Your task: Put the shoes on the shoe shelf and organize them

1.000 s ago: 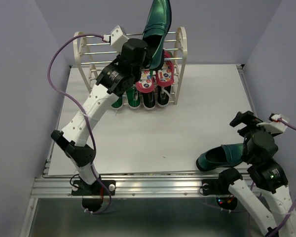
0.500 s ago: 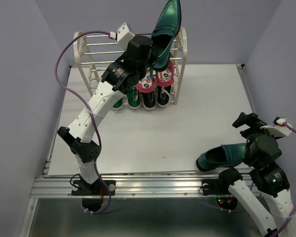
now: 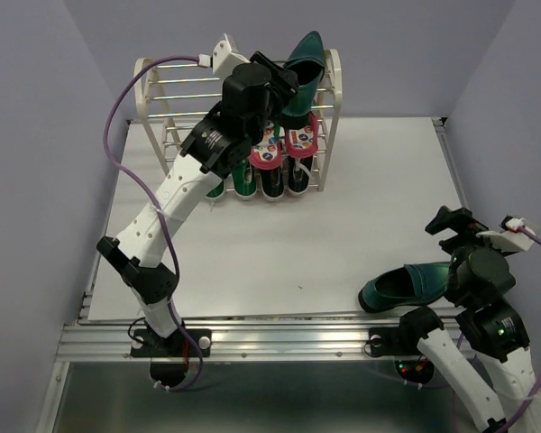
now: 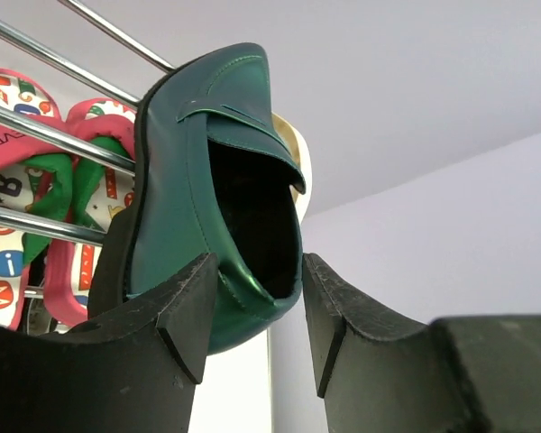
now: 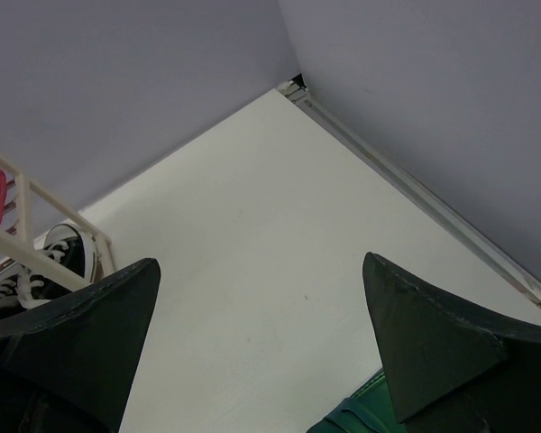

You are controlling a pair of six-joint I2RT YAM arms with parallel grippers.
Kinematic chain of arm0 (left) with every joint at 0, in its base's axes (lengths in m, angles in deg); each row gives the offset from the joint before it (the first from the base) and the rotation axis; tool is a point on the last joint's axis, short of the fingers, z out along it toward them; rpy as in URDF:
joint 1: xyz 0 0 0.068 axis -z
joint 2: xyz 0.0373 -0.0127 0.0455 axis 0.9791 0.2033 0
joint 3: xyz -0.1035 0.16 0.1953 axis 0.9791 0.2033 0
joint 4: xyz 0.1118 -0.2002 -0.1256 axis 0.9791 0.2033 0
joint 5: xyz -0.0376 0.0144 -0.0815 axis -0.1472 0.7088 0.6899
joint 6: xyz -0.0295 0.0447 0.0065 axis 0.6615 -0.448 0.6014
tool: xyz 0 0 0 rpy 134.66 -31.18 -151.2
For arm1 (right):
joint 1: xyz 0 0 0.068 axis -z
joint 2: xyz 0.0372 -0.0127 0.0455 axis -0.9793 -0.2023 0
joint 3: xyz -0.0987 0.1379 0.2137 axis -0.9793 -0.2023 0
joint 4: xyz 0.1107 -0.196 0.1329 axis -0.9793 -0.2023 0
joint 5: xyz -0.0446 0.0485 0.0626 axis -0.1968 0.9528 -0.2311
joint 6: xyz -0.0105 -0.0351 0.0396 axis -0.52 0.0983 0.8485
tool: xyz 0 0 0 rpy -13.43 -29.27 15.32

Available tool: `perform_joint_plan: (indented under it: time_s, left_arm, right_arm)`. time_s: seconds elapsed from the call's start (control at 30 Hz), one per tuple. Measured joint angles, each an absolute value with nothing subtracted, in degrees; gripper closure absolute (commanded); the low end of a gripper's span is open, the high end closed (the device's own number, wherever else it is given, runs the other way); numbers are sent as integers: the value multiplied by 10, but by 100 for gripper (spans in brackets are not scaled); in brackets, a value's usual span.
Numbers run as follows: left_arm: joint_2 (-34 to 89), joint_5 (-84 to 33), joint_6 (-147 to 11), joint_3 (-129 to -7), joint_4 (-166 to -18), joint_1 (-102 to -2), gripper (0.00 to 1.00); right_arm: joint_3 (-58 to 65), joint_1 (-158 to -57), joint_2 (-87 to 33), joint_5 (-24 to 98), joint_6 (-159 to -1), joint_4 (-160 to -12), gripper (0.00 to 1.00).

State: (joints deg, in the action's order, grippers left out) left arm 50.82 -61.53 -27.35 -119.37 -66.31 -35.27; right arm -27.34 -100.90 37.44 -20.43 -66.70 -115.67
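left claw (image 4: 257, 290) releasing teal loafer (image 4: 176, 180) at heel rim, toe leading | loafer at shoe shelf (image 3: 145, 95) top bars, being left on that tier | right claw (image 5: 261, 334) spread, idle near second loafer (image 3: 401, 287) on counter (image 3: 361, 180)

Lavender walls (image 3: 36, 108), white table (image 3: 379, 198).

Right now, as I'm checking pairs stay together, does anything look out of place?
One teal loafer lies alone on the table, at its near edge beside the right arm, while the left gripper releases the other loafer at the top of the shoe shelf.
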Motion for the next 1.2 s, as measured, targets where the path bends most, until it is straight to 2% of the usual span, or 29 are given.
perform_joint_plan:
  time_s: [0.6,0.63,0.67,0.7,0.97,1.2]
  left_arm:
    - [539,-518,-277,-1212,-724,-332,39]
    - [538,-518,-278,-1210,-726,-332,35]
    - [534,-518,-280,-1200,-733,-332,26]
    - [529,-519,-281,-1191,-740,-332,1]
    - [455,-533,-341,-1106,-748,-333,1]
    - [343,-546,-433,-973,-708,-333,1]
  right_arm:
    - [-277,-1009,376,-204,-667,-1156,0]
    - [-277,-1009,375,-204,-667,-1156,0]
    - [-277,-1009,372,-204,-666,-1157,0]
    - [-276,-1009,368,-204,-663,-1158,0]
    - [-150,-1009,230,-190,-572,-1297,0]
    - [-73,-1009,146,-163,-531,-1417,0]
